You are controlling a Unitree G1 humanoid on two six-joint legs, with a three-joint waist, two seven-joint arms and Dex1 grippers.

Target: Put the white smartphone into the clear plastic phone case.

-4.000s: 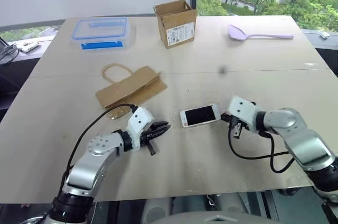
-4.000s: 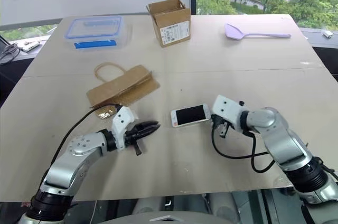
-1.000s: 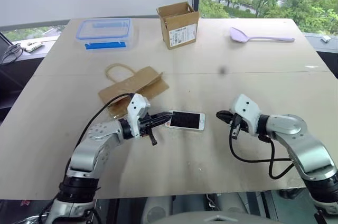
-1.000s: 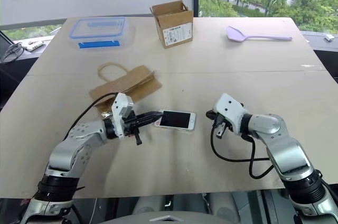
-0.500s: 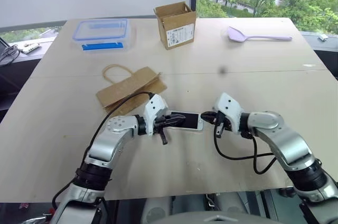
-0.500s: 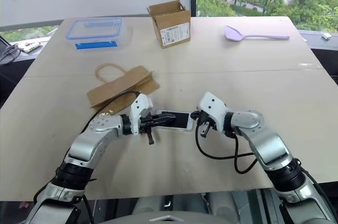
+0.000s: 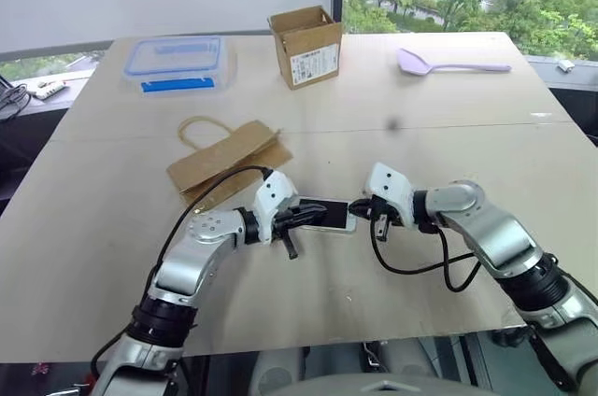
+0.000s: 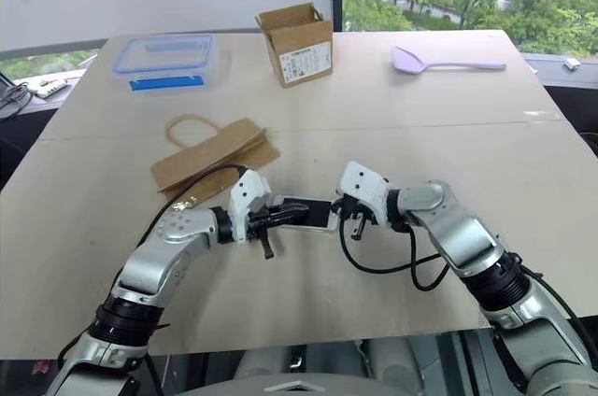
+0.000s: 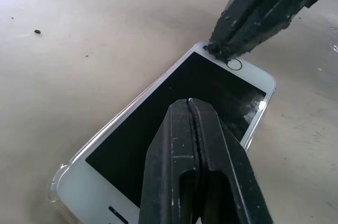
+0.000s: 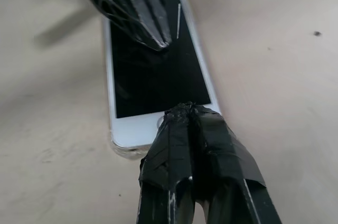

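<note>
The phone (image 7: 326, 214) is seen lying screen-up on the table (image 7: 448, 125), seated in the clear case (image 9: 57, 188), whose glossy rim shows around the phone's corners in both wrist views. Several seconds ago the right gripper (image 7: 357, 208) was held well apart from the phone; it has since been brought in to the phone's home-button end, where its tips now rest on the white bezel. The phone itself has been shifted a little toward the left gripper. The left gripper (image 7: 301, 216) is still laid over the opposite half of the screen, its tips on the black glass.

Both grippers are clenched, fingers pressed together with nothing between them; the phone is pinned from above rather than grasped.

The phone is bracketed lengthwise between the two grippers. Just beyond the left gripper a flattened paper bag (image 7: 227, 156) is found, its edge close to that arm's cable. Farther off, past both grippers, a cardboard box (image 7: 306, 45), a blue-lidded box (image 7: 177, 61) and a lilac spatula (image 7: 450, 64) are set along the far edge. Bare tabletop is left beyond the phone and to the right gripper's outer side; the near table edge is close beneath both forearms.
</note>
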